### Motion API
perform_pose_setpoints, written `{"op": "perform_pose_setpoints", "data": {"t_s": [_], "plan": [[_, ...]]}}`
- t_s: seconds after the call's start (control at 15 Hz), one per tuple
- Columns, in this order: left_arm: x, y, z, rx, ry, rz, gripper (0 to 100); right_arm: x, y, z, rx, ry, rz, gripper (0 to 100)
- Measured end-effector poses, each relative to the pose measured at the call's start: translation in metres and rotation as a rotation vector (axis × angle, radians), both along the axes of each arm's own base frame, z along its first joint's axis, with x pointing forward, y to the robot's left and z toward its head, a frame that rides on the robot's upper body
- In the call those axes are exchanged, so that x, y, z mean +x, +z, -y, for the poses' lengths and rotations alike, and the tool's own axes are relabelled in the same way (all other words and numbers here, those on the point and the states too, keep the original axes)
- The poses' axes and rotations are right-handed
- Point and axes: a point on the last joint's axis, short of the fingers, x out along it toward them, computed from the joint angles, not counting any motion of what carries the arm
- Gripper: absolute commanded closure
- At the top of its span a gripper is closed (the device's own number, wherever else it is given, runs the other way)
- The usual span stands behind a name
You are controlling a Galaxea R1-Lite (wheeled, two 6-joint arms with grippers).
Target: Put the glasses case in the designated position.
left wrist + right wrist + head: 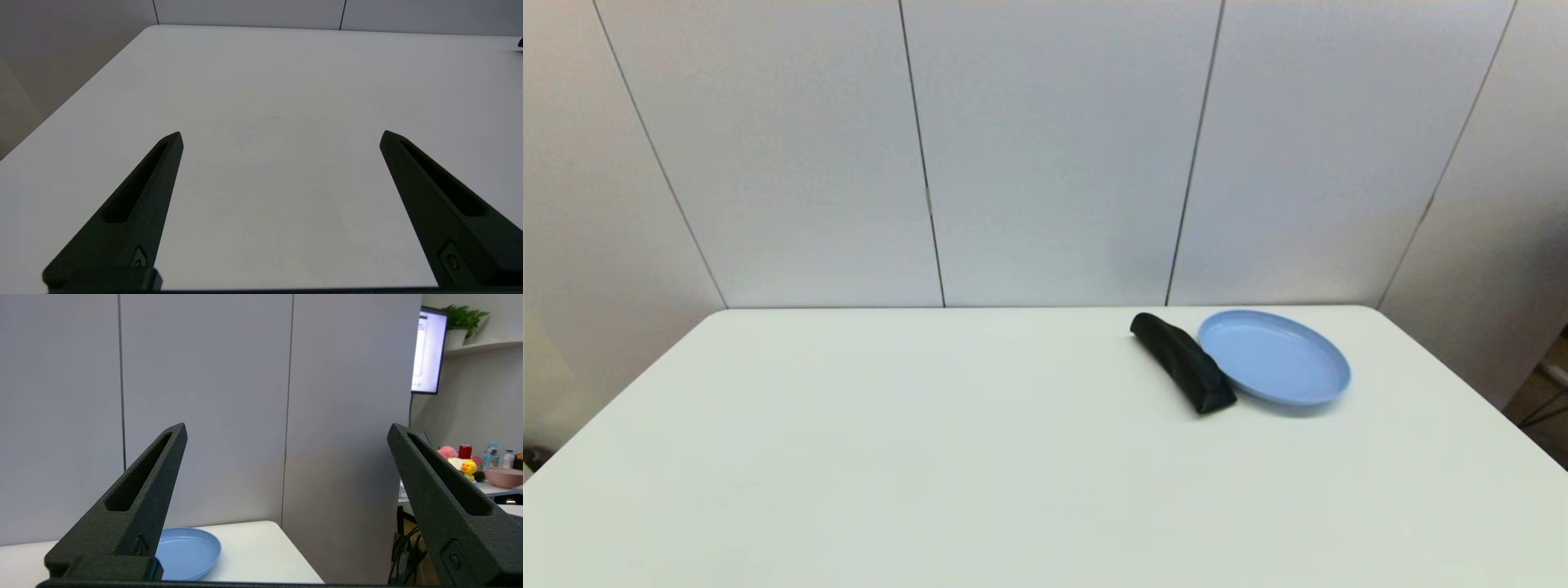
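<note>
Lying on the white worktop (931, 457), touching the blue plate's (1278, 359) left rim: glasses case (1183, 363). Hovering with fingers spread wide, grasping nothing: left gripper (281, 136), right gripper (287, 428). Risking nudging the plate when reaching, given that contact.

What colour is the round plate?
Light blue: the round plastic plate shows best in the head view.

My left gripper (281, 136) hangs over the white table (269, 81), fingers (143, 196) spread wide, nothing between them. Far off at the edge sits a dark sliver (520, 42), possibly the glasses case.
</note>
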Motion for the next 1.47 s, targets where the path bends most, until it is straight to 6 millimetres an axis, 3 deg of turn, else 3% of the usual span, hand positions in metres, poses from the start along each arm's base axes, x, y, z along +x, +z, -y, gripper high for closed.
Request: {"op": "perform_pose_setpoints", "data": {"t_s": [0.27, 0.93, 1.47], "plan": [[0.000, 0.000, 0.000, 0.000, 0.000, 0.001, 0, -0.008, -0.027, 0.000, 0.007, 0.011, -0.036, 0], [0.000, 0.000, 0.000, 0.000, 0.000, 0.000, 0, -0.001, -0.089, -0.007, -0.078, 0.293, -0.521, 0], [0.000, 0.000, 0.000, 0.000, -0.001, 0.000, 0, -0.001, -0.093, -0.007, -0.062, 0.305, -0.564, 0]]}}
